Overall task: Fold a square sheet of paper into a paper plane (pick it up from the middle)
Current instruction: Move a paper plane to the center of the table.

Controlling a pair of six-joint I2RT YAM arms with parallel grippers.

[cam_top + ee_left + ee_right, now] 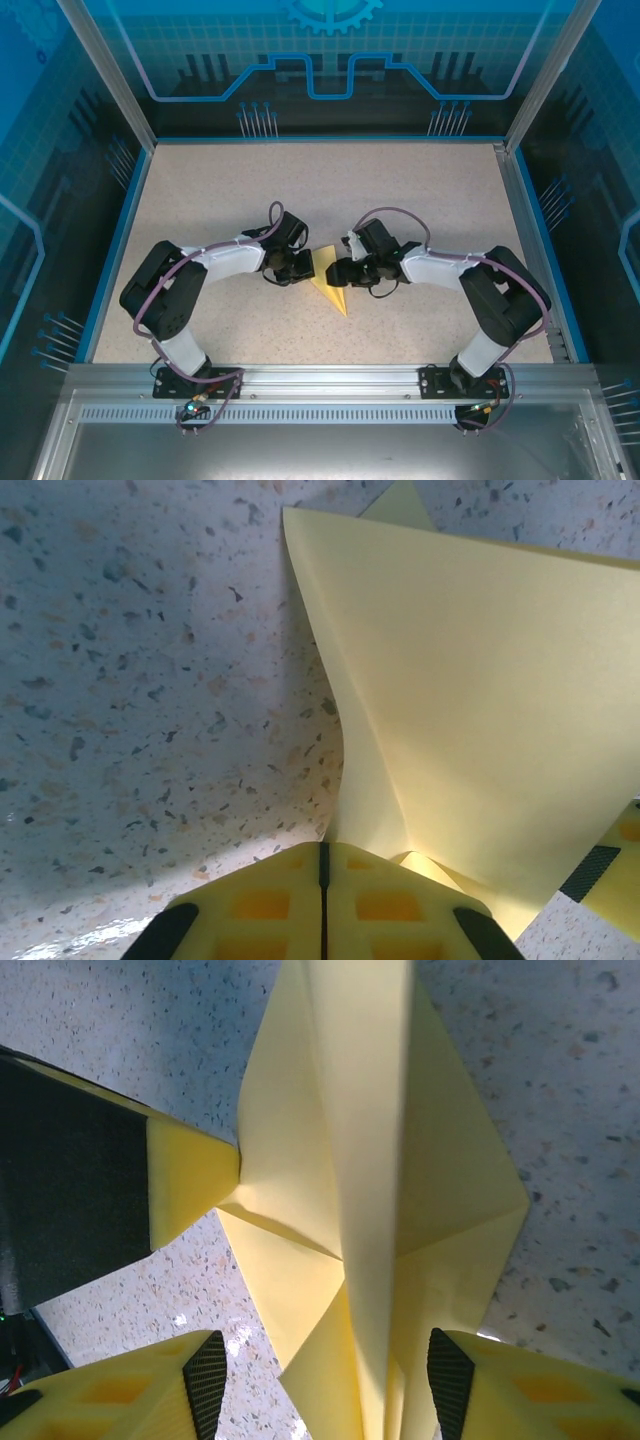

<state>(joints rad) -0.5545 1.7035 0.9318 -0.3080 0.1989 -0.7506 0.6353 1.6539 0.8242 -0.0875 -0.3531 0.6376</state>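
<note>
Half-folded paper plane (331,285) mid-table: thin, pale yellow, kite-shaped, with a sharp tip toward the arm bases and a raised centre crease. Pinched at its left edge by the left gripper (323,870), yellow jaws pressed together on it. Straddled by the spread right gripper (340,272), no clear contact. Beneath, matte speckled beige table (220,200); around, blue rim (120,240), aluminium posts (105,70), blue-printed panels (330,50).

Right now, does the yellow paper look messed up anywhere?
A little. Where the left gripper pinches the paper plane, the paper's edge bows in a wavy curve instead of lying flat. Its middle fold stands up between the open fingers of the right gripper. No tears show.
</note>
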